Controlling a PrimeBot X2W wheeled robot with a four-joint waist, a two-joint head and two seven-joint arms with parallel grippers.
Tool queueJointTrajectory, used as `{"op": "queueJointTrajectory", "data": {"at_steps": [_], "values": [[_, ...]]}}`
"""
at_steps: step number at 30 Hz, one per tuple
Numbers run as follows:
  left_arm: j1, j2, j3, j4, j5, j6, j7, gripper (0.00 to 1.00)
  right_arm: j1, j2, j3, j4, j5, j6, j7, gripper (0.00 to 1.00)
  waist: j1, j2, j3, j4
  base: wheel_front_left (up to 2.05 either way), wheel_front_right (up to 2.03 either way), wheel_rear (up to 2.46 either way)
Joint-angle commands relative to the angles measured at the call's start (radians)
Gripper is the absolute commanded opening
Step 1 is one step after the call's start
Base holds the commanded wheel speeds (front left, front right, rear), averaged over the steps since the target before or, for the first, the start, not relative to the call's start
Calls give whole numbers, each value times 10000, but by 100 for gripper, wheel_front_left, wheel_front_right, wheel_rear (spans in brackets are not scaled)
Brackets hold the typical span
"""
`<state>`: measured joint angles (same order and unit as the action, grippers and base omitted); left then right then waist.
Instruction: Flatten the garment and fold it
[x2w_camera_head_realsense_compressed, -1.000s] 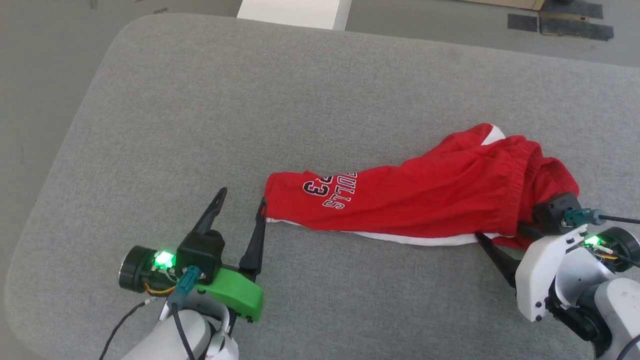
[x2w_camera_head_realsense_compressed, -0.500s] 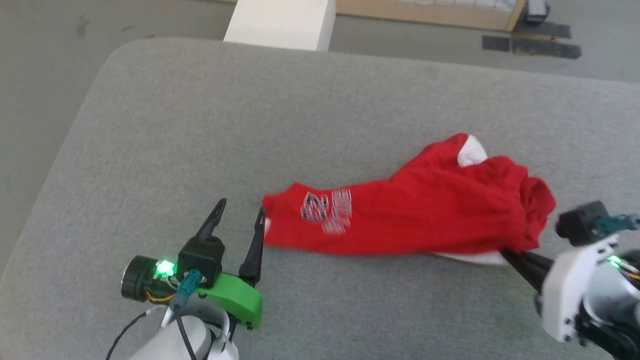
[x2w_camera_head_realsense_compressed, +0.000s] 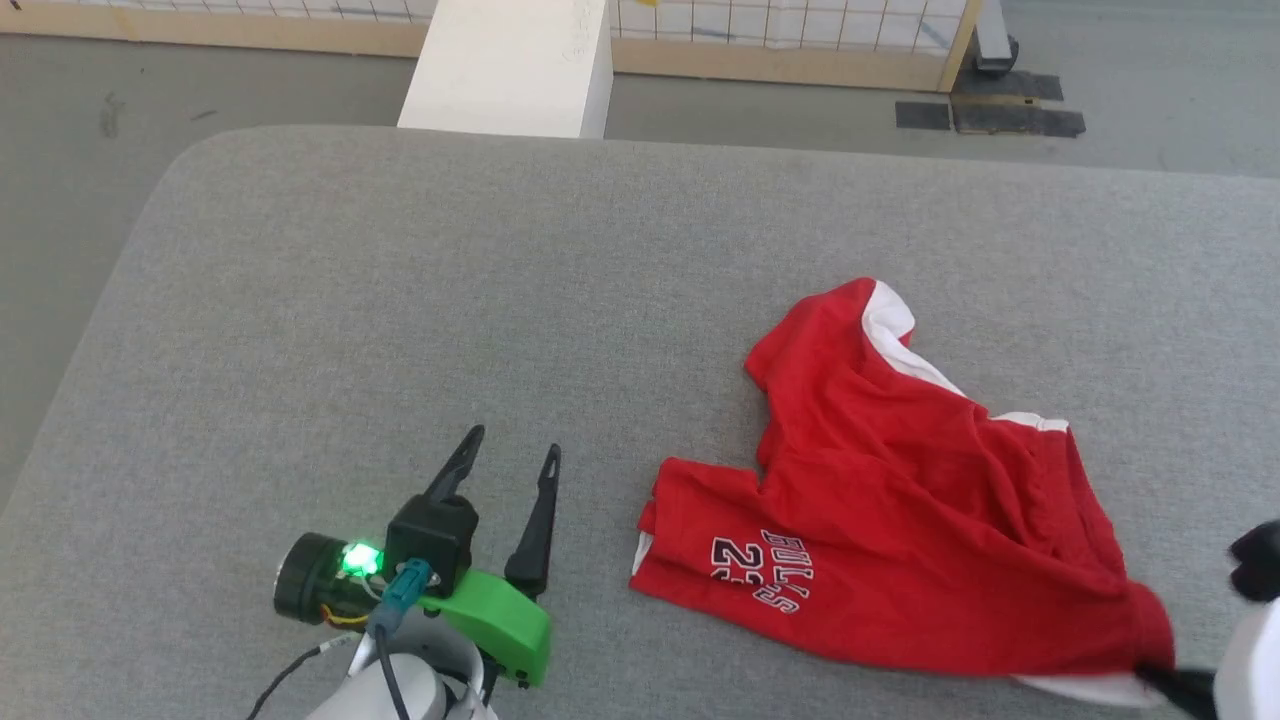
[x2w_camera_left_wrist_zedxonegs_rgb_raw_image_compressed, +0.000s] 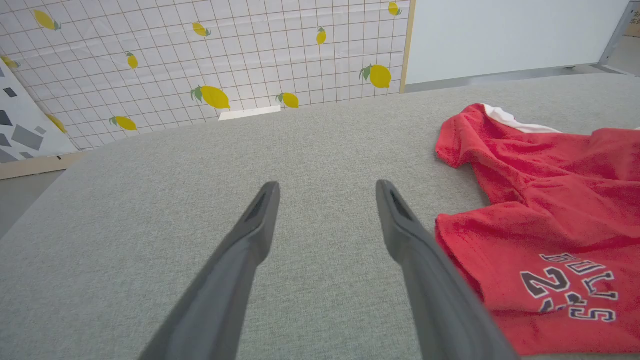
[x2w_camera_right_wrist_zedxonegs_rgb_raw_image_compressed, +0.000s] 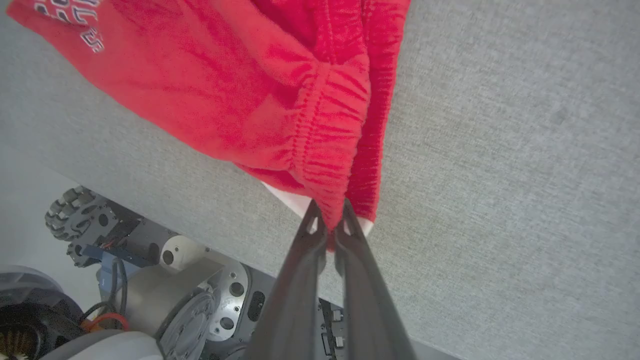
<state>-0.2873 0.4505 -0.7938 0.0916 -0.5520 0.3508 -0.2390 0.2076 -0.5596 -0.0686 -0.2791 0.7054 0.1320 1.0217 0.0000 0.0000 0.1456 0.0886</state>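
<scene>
Two grippers work at the near side of the grey padded table (x2w_camera_head_realsense_compressed: 400, 300). Right gripper (x2w_camera_right_wrist_zedxonegs_rgb_raw_image_compressed: 329, 206), near right corner: fingers pressed together, pinching the gathered waistband of the garment (x2w_camera_head_realsense_compressed: 900, 520); red cloth fans out from the pinch. Left gripper (x2w_camera_head_realsense_compressed: 514, 442): fingers spread apart, nothing between them, over bare table just left of the printed leg hem, not touching it. Garment lies right of centre, rumpled, not flat. Printed leg is nearest, "BULLS 23" facing up; second leg angles away toward the far side, white stripe along its edge. Beyond the far table edge: a white block (x2w_camera_head_realsense_compressed: 510, 70), then a wood-framed grid panel (x2w_camera_head_realsense_compressed: 800, 30).
</scene>
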Motion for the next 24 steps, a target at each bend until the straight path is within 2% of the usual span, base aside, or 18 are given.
{"op": "queueJointTrajectory", "data": {"at_steps": [1,4,7,11,14,15,21,23,24], "values": [[52,-37,-13,6,-59,-83,6,100,-164,229,-259,-216,44,-13,17,0,0,0,123,69,0,0,0],[-78,-104,-49,-2,-33,-114,14,100,-656,835,-1019,-96,-270,-13,195,0,0,0,321,182,0,0,0],[-209,-178,-88,22,-13,-160,21,100,-973,1036,-1457,374,-1071,-13,389,0,0,0,465,334,0,0,0],[-310,-249,-72,73,-41,-181,6,100,-999,956,-1766,1354,-2379,-13,500,0,0,0,556,513,0,0,0],[-313,-245,-52,113,-53,-170,-9,100,-876,950,-1804,1843,-2750,-13,474,0,0,0,548,570,0,0,0],[-300,-235,-41,121,-63,-165,-15,100,-887,991,-1794,1913,-2760,-13,367,100,0,0,536,575,0,0,0],[-165,-169,-12,188,-156,-140,-20,100,-1461,976,-1419,1529,-2469,-13,-371,100,0,0,281,464,0,0,0],[-159,-174,-16,218,-196,-159,-7,100,-1697,813,-1178,1185,-2281,-13,-440,100,0,0,152,425,0,0,0],[-181,-205,-3,245,-253,-169,-1,100,-2073,471,-863,598,-2116,-13,-398,100,0,0,28,411,0,0,0]]}}
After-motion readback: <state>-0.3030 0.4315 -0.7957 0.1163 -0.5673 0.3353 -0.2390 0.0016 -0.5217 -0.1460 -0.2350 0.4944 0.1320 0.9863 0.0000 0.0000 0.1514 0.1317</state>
